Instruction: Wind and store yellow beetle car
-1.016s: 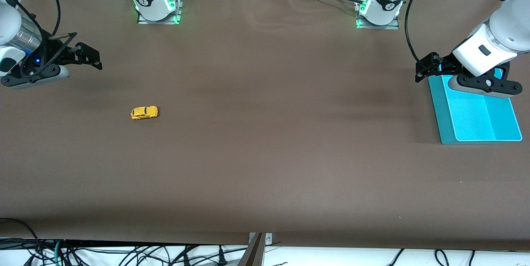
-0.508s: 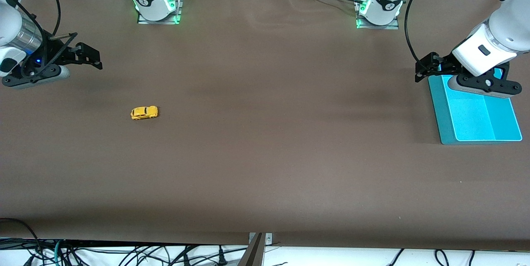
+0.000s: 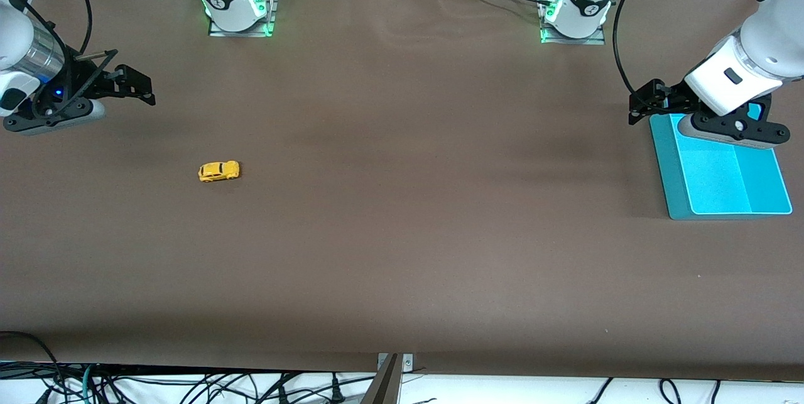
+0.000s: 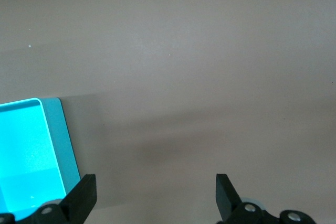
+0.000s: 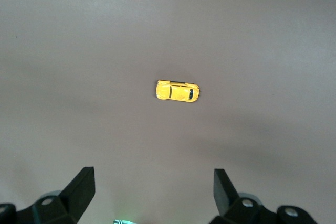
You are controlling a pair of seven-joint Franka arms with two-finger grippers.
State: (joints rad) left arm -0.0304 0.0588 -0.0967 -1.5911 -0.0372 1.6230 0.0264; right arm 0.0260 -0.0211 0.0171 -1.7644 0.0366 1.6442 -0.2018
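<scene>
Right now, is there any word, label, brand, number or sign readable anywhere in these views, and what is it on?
No readable text anywhere.
Small round black marks on the two white arm bases: too small to read.
Tiny yellow toy beetle car: no lettering visible.
Shallow turquoise plastic tray: plain.
Brown table cover: plain.

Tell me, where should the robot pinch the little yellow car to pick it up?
Probably across its two long sides, coming straight down from above. The yellow beetle car sits flat on its wheels on the table, alone, with open space all round. Its body is narrow and tiny, so the open right gripper, the closer one, could drop one of its fingers on each side.
</scene>
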